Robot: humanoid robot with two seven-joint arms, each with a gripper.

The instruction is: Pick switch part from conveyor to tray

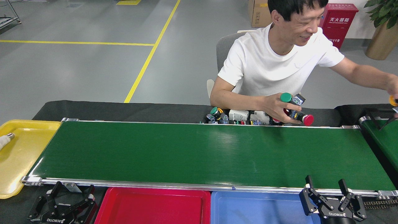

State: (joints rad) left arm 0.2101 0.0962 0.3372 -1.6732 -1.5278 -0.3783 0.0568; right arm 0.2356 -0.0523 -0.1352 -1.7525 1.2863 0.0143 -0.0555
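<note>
- Two push-button switch parts, one with a green round cap [286, 97] and one with a red round cap [307, 120], sit in the person's hand [278, 109] at centre right of the frame, above the far rail; none lies on the long dark-green conveyor belt with silver rails [199, 152] yet.
- More switch parts lie in a small heap of grey, white and coloured plastic pieces [238, 117] on the black surface [124, 110] just behind the far rail.
- Handling, as a judgement: each part looks like light, rigid moulded plastic, with a smooth domed cap that could slip and a squarer body behind it; the body's flat sides seem the better place to take hold.
- Long axis: the red-capped part points its cap toward lower right, its body running back up-left into the palm; the green-capped one has its cap at the left and its body to the right.
- Left gripper [70, 191], bottom left, has its black fingers apart and holds nothing.
- Right gripper [326, 188], bottom right, also has its fingers spread wide and bare, over the near rail.
- Trays: a yellow plastic tray [18, 155] at the left edge, a red tray [152, 207] and a blue tray [258, 208] along the bottom; which one is meant I cannot tell.
</note>
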